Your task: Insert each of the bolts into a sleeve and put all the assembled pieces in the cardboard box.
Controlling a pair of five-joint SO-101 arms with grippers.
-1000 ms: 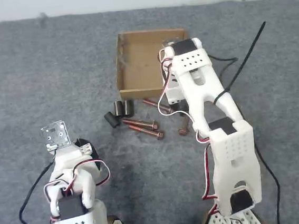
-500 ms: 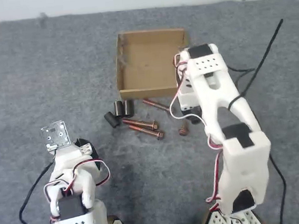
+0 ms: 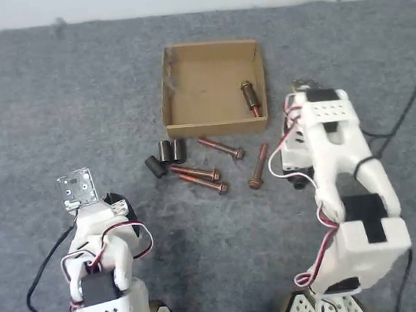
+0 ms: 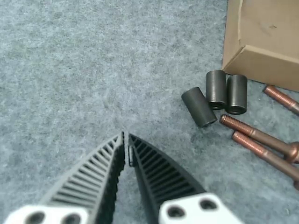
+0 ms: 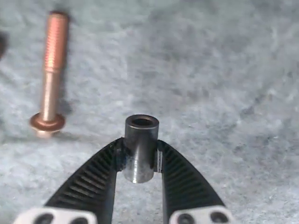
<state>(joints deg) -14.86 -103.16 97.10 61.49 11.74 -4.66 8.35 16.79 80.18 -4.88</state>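
The right arm point(image 3: 331, 137) has swung away from above the shallow brown cardboard box point(image 3: 164, 94) toward the right of the high view and now hangs over the grey carpeted counter point(image 3: 56, 104), beside the box's lower right corner. With the arm out of the way, a copper-coloured bolt point(image 3: 251, 99) shows lying along the box's right wall; whether it wears a sleeve is too small to tell. The right end effector point(image 5: 139, 147) is clamped on a short dark metal sleeve point(image 5: 141, 133), held upright with its open bore facing up, just beside a loose copper bolt point(image 5: 49, 70) on the counter. The left end effector point(image 4: 126, 137) has not moved: it rests at the lower left of the high view with its jaws closed on nothing. Three more dark sleeves point(image 3: 167, 156) sit bunched below the box's lower left corner, and four copper bolts point(image 3: 195, 173) lie scattered below its front wall. So one piece seems delivered and the next pairing looks under way, with most bolts not yet sleeved.
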